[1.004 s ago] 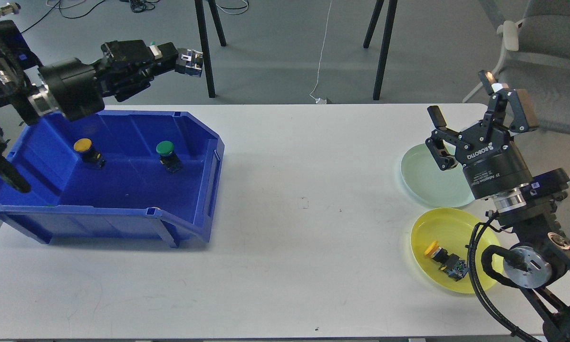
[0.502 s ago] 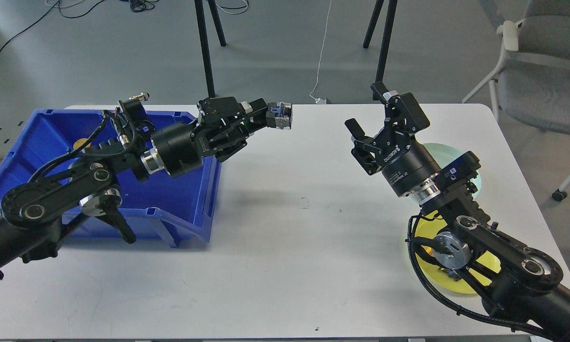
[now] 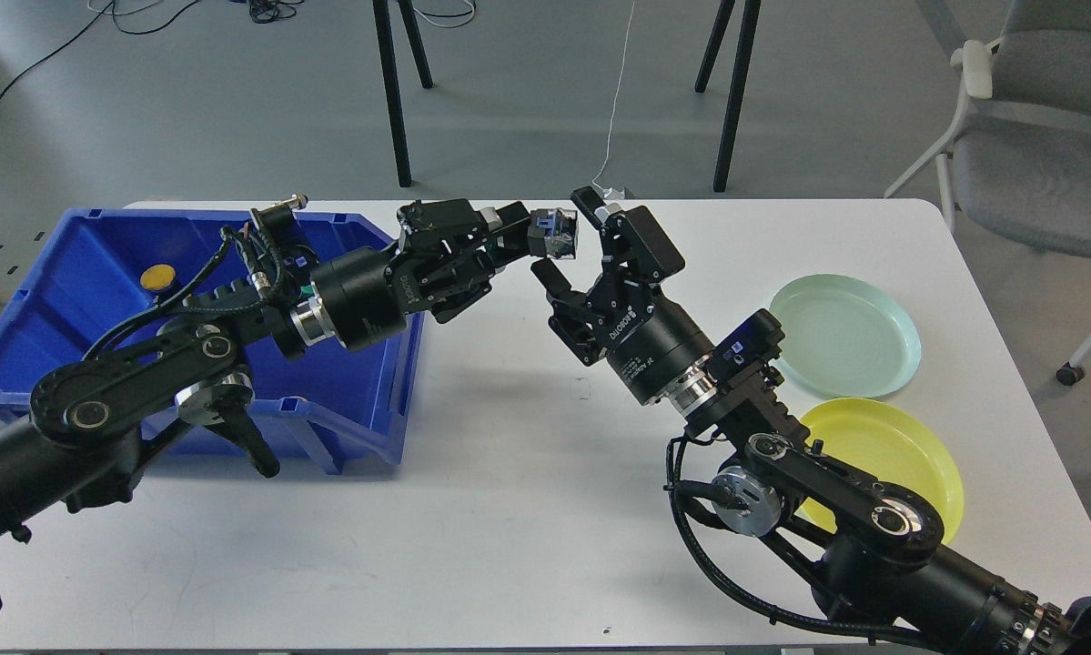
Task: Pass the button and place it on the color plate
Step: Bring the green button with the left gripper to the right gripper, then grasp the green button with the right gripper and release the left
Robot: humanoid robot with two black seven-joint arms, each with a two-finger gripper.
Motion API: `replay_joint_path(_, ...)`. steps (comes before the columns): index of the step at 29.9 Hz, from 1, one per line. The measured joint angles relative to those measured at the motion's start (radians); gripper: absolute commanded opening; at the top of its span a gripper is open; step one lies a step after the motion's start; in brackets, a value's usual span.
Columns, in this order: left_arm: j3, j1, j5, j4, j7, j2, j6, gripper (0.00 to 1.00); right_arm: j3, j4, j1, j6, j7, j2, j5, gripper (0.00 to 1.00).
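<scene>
Handover not yet done: your left gripper [image 3: 538, 238] is clamped on the button [image 3: 556, 233]; right gripper [image 3: 574, 238], jaws apart, brackets it. Green plate [image 3: 891, 350] waits empty at 3 o'clock.

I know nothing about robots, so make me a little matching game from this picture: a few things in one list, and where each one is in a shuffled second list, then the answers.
Things:
1. yellow button
2. button block
3. green plate
4. yellow plate

Places:
A. held up in the left gripper, above the table
B. inside the blue bin
C. on the table, right side, nearer the robot
D. on the table, right side, farther from the robot

Pairs: 1-B, 2-A, 3-D, 4-C

The right gripper is open around the block.
</scene>
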Motion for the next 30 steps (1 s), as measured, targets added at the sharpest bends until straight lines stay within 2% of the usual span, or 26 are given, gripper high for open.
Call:
replay_joint_path(9,0.000,0.000,0.000,0.000,0.000,-0.001,0.000,0.06,-0.001,0.002,0.003,-0.026,0.000,0.037,0.000,0.92)
replay_joint_path(12,0.000,0.000,0.000,0.000,0.000,-0.001,0.000,0.06,-0.001,0.002,0.005,-0.030,0.000,0.047,0.000,0.74)
replay_joint_path(17,-0.002,0.000,-0.001,0.000,-0.002,-0.001,0.000,0.06,-0.005,0.002,0.006,-0.032,-0.001,0.052,-0.008,0.23)
replay_joint_path(18,-0.002,0.000,-0.001,0.000,-0.002,-0.001,0.000,0.06,-0.006,0.002,0.006,-0.032,-0.001,0.052,-0.016,0.21)
replay_joint_path(21,-0.002,-0.001,-0.002,0.001,-0.002,-0.001,0.000,0.06,-0.006,0.002,0.007,-0.034,-0.001,0.052,-0.030,0.07)
replay_joint_path(27,0.000,0.000,0.000,0.002,-0.002,-0.001,0.000,0.07,-0.004,0.006,-0.003,-0.034,-0.001,0.052,-0.033,0.01)
replay_joint_path(28,0.000,0.000,0.000,0.003,-0.002,-0.001,0.000,0.10,-0.003,0.007,-0.003,-0.034,-0.001,0.052,-0.033,0.01)
replay_joint_path(29,0.000,0.000,0.000,0.003,-0.002,-0.001,0.000,0.20,-0.003,0.007,-0.004,-0.034,-0.001,0.051,-0.033,0.01)
replay_joint_path(30,0.000,0.000,0.000,0.003,-0.001,-0.001,0.000,0.40,-0.003,0.008,-0.004,-0.034,-0.001,0.051,-0.033,0.01)
